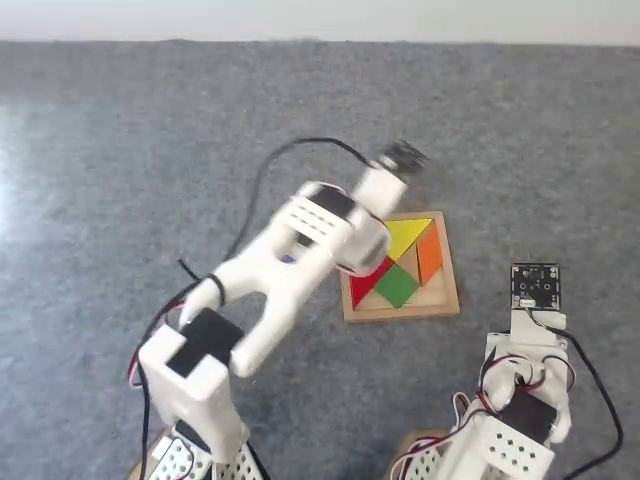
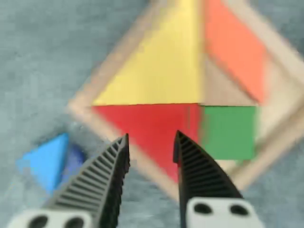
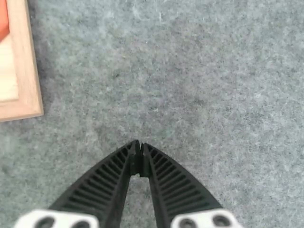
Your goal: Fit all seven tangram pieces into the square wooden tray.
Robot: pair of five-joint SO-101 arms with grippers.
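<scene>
High view: my left arm [image 1: 290, 270] stretches from the near left across the wooden tray [image 1: 410, 308], hiding its left part. The left claw [image 2: 152, 137] hangs slightly parted and empty above the red piece [image 2: 147, 123]. The yellow [image 2: 161, 71], green [image 2: 230, 133] and orange [image 2: 232, 47] pieces also lie in the tray. A blue triangle [image 2: 47, 161] sits on the grey mat [image 3: 190, 71] just outside the tray. My right claw [image 3: 139, 145] is pinched closed on nothing, over the mat near a tray corner.

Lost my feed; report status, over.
Left gripper open over tray. Right gripper shut, beside tray. Red, yellow, green, orange in; blue piece outside.
</scene>
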